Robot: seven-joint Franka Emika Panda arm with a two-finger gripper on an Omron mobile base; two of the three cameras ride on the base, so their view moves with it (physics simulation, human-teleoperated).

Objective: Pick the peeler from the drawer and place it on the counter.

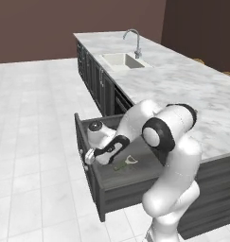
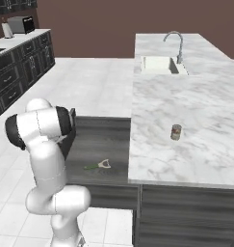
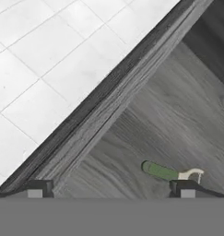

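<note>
The peeler (image 1: 126,162) lies flat on the wood-grain floor of the pulled-out drawer (image 1: 133,177), green handle and whitish forked head showing. From the right base view the peeler (image 2: 99,165) sits near the front part of the drawer (image 2: 100,139). My gripper (image 1: 90,156) hangs low over the drawer's front wall, left of the peeler and apart from it. In the hand view the gripper (image 3: 111,190) is open, and the peeler (image 3: 170,173) lies just above the right fingertip (image 3: 184,189), outside the gap. The white marble counter (image 1: 182,80) runs beside the drawer.
A small brown-labelled can (image 2: 175,131) stands on the counter (image 2: 186,96) near its edge above the drawer. The sink (image 1: 122,60) and faucet (image 1: 135,42) are at the far end. White floor tiles (image 3: 49,69) lie beyond the drawer front.
</note>
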